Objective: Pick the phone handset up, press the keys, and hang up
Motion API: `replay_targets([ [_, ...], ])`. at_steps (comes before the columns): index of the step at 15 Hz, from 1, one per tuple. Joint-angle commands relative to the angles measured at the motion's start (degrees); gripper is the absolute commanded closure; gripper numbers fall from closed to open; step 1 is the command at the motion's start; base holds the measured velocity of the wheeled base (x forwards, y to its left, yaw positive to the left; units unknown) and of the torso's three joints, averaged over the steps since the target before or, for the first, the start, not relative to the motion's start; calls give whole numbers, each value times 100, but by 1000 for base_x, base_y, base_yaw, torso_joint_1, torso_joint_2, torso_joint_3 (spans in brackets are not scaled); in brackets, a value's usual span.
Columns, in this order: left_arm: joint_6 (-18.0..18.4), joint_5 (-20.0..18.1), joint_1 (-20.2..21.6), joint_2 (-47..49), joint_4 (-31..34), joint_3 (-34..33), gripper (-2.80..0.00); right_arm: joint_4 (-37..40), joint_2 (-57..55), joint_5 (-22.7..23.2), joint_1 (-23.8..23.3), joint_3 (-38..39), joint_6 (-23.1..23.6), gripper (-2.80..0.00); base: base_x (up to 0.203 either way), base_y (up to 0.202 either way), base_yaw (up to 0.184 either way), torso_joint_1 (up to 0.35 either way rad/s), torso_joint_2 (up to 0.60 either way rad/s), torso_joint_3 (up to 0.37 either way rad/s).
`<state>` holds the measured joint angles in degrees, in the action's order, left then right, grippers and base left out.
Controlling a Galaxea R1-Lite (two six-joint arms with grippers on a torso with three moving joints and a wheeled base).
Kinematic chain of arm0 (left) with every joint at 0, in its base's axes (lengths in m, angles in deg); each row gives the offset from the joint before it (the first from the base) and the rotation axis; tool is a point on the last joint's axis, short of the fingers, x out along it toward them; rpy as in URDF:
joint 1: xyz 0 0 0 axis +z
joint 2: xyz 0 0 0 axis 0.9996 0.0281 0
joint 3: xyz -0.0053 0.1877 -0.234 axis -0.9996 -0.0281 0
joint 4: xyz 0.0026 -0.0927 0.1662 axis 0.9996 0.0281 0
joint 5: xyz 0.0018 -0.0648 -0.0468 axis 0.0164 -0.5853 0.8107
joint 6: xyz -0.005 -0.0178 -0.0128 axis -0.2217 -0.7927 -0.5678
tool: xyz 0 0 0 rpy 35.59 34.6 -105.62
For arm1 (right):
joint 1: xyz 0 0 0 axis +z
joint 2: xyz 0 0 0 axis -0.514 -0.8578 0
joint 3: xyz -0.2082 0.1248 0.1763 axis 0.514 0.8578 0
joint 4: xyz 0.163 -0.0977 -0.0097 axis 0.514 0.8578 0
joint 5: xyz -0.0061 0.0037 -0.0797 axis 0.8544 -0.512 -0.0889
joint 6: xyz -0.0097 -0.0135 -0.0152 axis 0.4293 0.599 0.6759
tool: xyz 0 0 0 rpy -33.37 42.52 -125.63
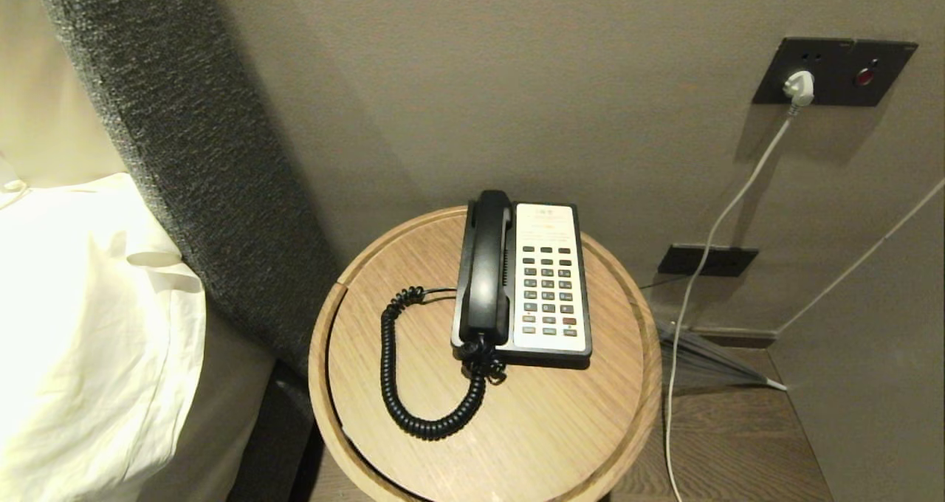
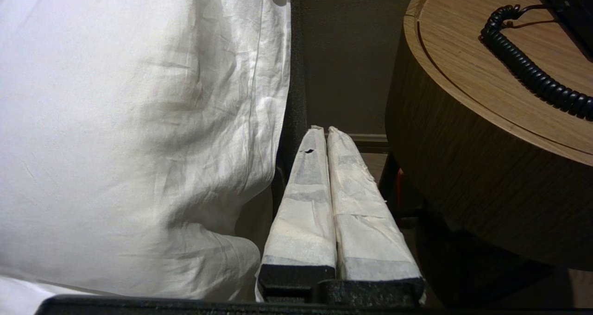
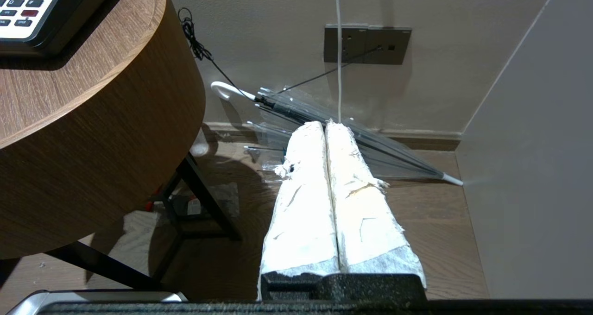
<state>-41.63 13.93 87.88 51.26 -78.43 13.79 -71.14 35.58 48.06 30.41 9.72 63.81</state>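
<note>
The black phone handset lies in its cradle on the left side of the black-and-white phone base. The keys fill the base's white face. A black coiled cord loops from the handset's near end across the round wooden table. Neither arm shows in the head view. My left gripper hangs shut and empty below the table's rim, between the bed linen and the table. My right gripper is shut and empty too, low on the table's other side above the floor.
A white-sheeted bed and a grey upholstered headboard stand left of the table. A clear folded umbrella lies on the wooden floor at the right, under a wall socket. A white cable hangs from a plug.
</note>
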Motion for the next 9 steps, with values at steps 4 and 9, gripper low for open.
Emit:
replay_targets([
  [4, 1, 0, -1, 9, -7, -229, 0, -6, -11, 0, 0, 88, 2, 0, 0, 0, 0, 0, 0, 0],
  [9, 1, 0, -2, 9, -7, -229, 0, -6, -11, 0, 0, 88, 2, 0, 0, 0, 0, 0, 0, 0],
])
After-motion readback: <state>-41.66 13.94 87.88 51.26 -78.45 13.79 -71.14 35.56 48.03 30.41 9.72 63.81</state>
